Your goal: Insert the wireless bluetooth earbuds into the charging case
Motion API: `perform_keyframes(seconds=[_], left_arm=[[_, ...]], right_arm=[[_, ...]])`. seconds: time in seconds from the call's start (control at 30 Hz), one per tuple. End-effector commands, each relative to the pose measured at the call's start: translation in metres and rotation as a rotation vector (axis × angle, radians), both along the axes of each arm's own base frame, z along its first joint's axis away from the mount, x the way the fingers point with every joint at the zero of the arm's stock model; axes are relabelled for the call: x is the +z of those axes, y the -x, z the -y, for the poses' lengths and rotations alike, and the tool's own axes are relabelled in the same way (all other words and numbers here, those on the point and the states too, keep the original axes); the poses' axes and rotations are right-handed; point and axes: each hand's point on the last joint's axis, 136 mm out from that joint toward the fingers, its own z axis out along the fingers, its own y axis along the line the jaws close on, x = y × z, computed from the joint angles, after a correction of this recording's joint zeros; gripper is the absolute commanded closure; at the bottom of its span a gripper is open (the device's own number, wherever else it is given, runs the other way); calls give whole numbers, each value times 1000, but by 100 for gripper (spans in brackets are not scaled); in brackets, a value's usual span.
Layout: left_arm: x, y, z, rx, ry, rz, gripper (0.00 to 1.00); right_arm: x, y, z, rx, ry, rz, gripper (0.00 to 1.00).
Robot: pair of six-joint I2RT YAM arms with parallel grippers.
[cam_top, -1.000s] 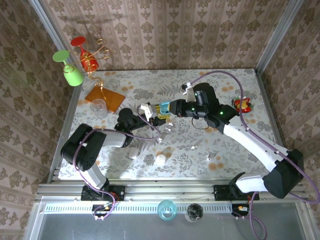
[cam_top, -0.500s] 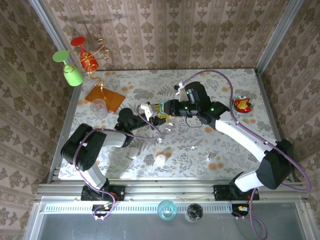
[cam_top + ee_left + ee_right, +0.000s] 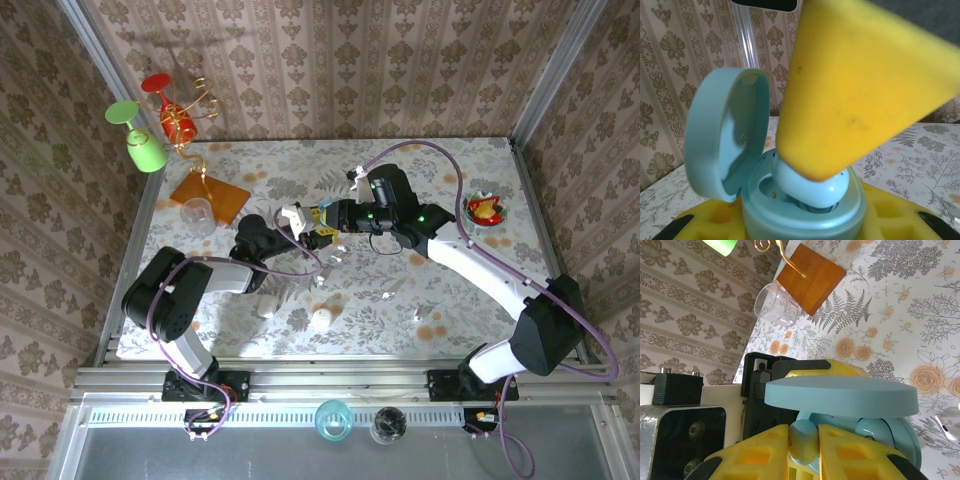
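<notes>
Earbud (image 3: pixel 803 439), the bluish one: where is it? — Spotter

Pinched between the yellow fingertips of the right gripper (image 3: pixel 805 455), jaws drawn narrow on it. Left wrist view has it touching the rim of a socket in the charging case (image 3: pixel 790 220), tilted, not seated. — Recorder

And the case? — Spotter

Teal, lid (image 3: pixel 725 135) swung up and open. Left gripper (image 3: pixel 805 232) clamps the base between its yellow pads. A white earbud (image 3: pixel 947 422) lies loose on the table (image 3: pixel 450 170), near the case in the right wrist view. — Recorder

How will the bluish one handle? — Spotter

Judgement only: very light, hard glossy shell, rounded all over. Likely slippery against the pads, apt to squirt out or roll if squeezed off-centre. Small enough that the fingertips hide much of it. — Recorder

Where to take hold? — Spotter

Across the widest part of the body, much as now, leaving the underside free to meet the socket first. Case is better held low on the base, clear of hinge and lid; the lid looks thin and might flex or swing shut if knocked. — Recorder

Main risk? — Spotter

The thick yellow finger fouling the lid or socket wall. I would let go only once the piece sits flat in its well — Recorder
</notes>
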Motion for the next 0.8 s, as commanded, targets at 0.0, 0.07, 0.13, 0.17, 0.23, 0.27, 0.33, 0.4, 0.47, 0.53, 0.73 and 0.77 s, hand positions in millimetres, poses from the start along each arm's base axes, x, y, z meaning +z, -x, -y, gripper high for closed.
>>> perform_keyframes(seconds=[0.0, 0.07, 0.13, 0.17, 0.23, 0.27, 0.33, 0.4, 0.47, 0.53, 0.73, 0.77], left_arm=[[18, 0, 4, -10, 38, 35, 75], [17, 0, 4, -10, 37, 36, 75], [16, 1, 3, -8, 36, 34, 75], [17, 1, 3, -8, 37, 33, 75], [15, 1, 3, -6, 34, 31, 75], [14, 0, 2, -1, 34, 30, 75], [13, -1, 1, 9, 33, 26, 75], [12, -1, -1, 11, 30, 25, 75], [11, 1, -2, 10, 27, 25, 75], [10, 2, -3, 14, 24, 30, 75], [6, 7, -4, -2, 10, 45, 76], [5, 9, -4, -8, 8, 45, 76]], right_arm=[[-17, 4, -2, 6, 15, -46, 76], [-15, 4, 1, -5, 23, -38, 72], [-10, 3, 6, -22, 31, -21, 69], [-7, 3, 8, -28, 36, -13, 68], [-1, 4, 12, -34, 36, 3, 68], [2, 5, 14, -34, 34, 11, 67], [8, 6, 18, -38, 33, 28, 65], [22, 10, 22, -34, 23, 68, 63], [32, 14, 24, -26, 18, 101, 62], [43, 17, 25, -15, 8, 129, 60], [56, 6, 30, -32, 85, 171, 60], [54, 3, 28, -25, 103, 168, 60]])
